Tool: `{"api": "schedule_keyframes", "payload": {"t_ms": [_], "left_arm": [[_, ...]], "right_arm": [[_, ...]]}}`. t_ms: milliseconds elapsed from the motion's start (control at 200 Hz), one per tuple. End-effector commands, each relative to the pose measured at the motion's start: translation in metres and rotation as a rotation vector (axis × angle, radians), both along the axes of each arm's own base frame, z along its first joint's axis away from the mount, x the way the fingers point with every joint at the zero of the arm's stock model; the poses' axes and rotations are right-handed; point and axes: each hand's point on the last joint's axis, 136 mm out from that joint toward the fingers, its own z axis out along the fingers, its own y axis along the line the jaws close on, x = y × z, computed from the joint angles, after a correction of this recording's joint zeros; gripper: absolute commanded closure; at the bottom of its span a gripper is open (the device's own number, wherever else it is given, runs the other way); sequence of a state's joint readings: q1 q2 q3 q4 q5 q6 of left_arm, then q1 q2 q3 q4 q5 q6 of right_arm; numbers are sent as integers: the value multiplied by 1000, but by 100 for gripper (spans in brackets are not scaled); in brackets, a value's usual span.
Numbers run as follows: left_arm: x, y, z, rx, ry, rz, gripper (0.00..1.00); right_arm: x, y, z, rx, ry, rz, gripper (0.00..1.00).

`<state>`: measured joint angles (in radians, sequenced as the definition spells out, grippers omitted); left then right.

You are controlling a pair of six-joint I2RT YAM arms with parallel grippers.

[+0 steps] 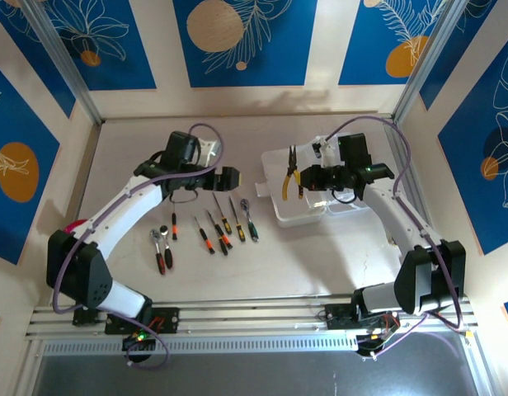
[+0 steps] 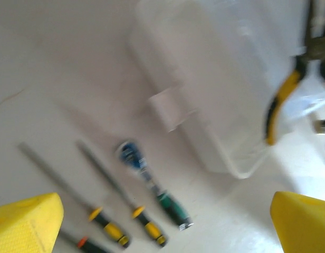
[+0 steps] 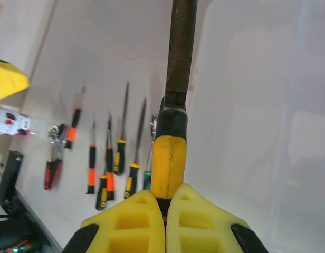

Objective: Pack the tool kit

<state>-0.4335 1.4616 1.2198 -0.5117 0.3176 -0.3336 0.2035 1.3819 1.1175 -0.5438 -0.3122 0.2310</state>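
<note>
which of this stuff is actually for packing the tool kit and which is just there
For the job: yellow-handled pliers, clear box, red-handled ratchets, screwdrivers, green-handled ratchet.
Just there: blue wall panels, metal rail, purple cables.

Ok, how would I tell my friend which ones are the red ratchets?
Look at the table, where tools lie in a row. The red-handled ratchets are at the row's left end. They have one red handle each; the neighbours are thin screwdrivers.
</note>
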Motion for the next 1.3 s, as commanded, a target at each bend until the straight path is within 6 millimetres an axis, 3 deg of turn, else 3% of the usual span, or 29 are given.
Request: {"api": "schedule_keyframes", "payload": {"t_ms": [0, 180, 460, 785, 1010, 1206, 1296], "left_arm": [[-20, 45, -41, 162, 105, 100, 0], [-38, 80, -69, 263, 160, 175, 0], [-40, 80, -90, 255, 222, 188, 0], [-42, 91, -110, 298, 276, 228, 0], [-45, 120, -116, 310, 311, 336, 0], [-50, 150, -115, 371, 311, 427, 0], [-52, 155, -114, 373, 315, 441, 0]], "right_arm": [[8, 0, -10, -55, 8, 13, 100], [21, 16, -33, -90, 44, 46, 100], [46, 36, -88, -128, 137, 56, 100], [58, 58, -118, -148, 182, 75, 100], [65, 57, -128, -204, 198, 55, 100], [67, 56, -121, -268, 184, 55, 79], [69, 57, -113, -293, 168, 57, 76]]}}
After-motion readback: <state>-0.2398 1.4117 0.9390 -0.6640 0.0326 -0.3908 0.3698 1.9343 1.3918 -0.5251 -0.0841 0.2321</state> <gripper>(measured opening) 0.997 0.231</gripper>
